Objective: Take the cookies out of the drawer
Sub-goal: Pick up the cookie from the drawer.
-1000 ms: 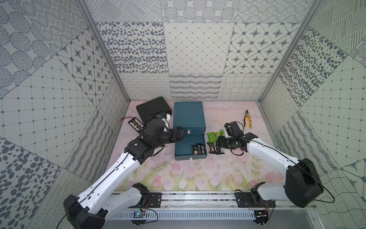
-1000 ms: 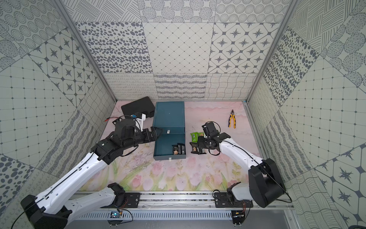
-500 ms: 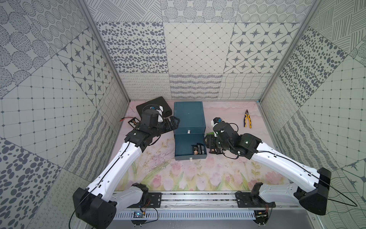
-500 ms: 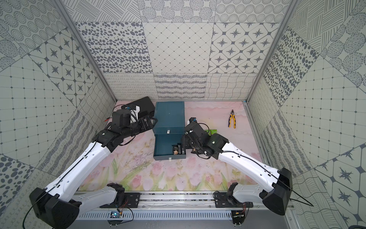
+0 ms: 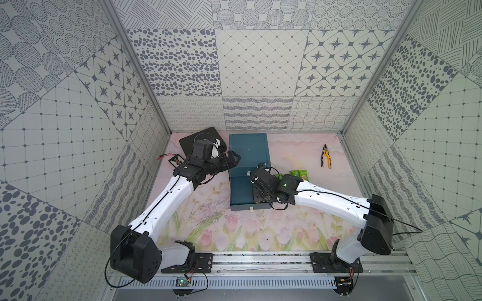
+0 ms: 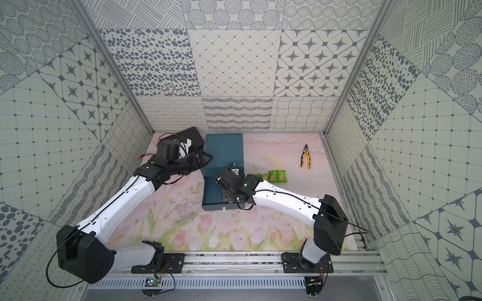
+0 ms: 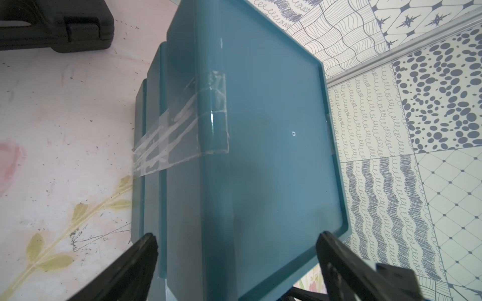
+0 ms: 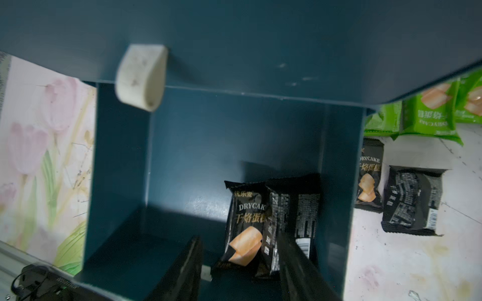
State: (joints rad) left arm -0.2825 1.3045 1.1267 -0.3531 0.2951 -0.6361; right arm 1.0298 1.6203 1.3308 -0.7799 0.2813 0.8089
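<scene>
A teal drawer unit (image 5: 247,151) stands mid-table with its bottom drawer (image 5: 238,192) pulled out. Two black cookies packets (image 8: 245,221) (image 8: 294,206) lie in the drawer's right corner. My right gripper (image 8: 238,238) hangs open over them, the fingers either side of the left packet; both top views place it above the drawer (image 5: 260,199) (image 6: 229,199). More cookies lie on the table right of the drawer: green ones (image 5: 298,174) (image 6: 276,175) (image 8: 430,114) and two black ones (image 8: 412,200). My left gripper (image 7: 236,235) (image 5: 232,159) is open at the unit's top left edge.
Yellow-handled pliers (image 5: 326,156) (image 6: 305,156) lie at the back right. A black case (image 5: 190,138) (image 7: 52,23) sits at the back left, a small black holder with red wires (image 5: 174,161) beside it. A white handle (image 8: 142,78) sticks out above the open drawer.
My right arm swung left from the packets on the table to over the open drawer. My left gripper moved a little back along the unit's left side.
</scene>
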